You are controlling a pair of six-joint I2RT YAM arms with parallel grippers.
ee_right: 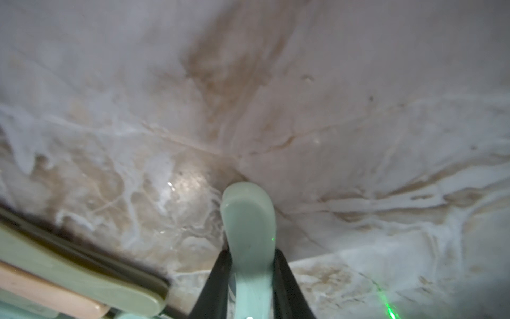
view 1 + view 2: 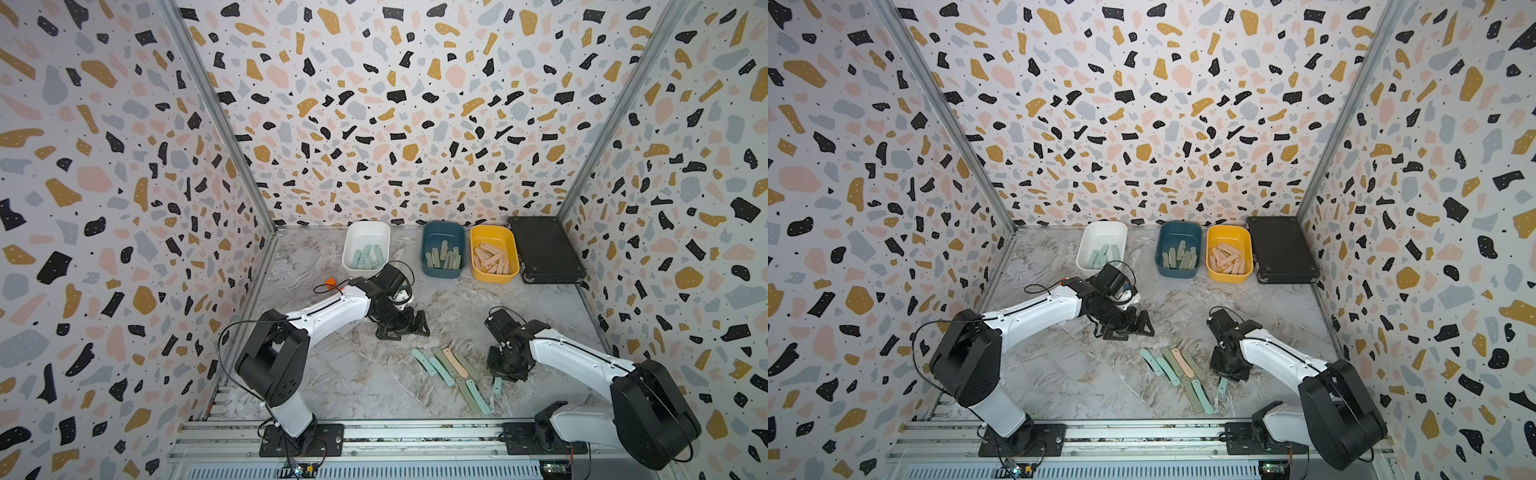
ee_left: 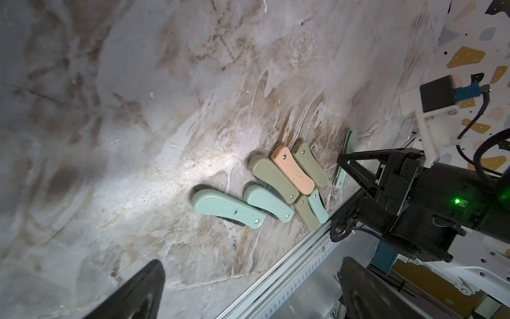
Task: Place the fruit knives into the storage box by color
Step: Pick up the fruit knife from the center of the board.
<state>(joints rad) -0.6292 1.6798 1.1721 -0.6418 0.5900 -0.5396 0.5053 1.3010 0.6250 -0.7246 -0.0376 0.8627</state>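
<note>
The right gripper [image 1: 251,252] has its two fingers pressed on the narrow edges of one mint knife [image 1: 248,212]. The knife lies flat on the table [image 2: 332,374], just beside the pile [image 2: 451,370]. Its long axis runs straight out from the fingers. The white tub [image 2: 365,233], which holds this colour, is far at the back. It is nearer the left gripper [image 2: 405,328], which hangs wide open and holds nothing.

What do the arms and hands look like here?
Left arm and right arm: white link shells, black joints and bases, a thin black cable looping off each. The left hand and right hand are black with triangular open-frame fingers. A white camera bracket and green light sit at the right wrist.
</note>
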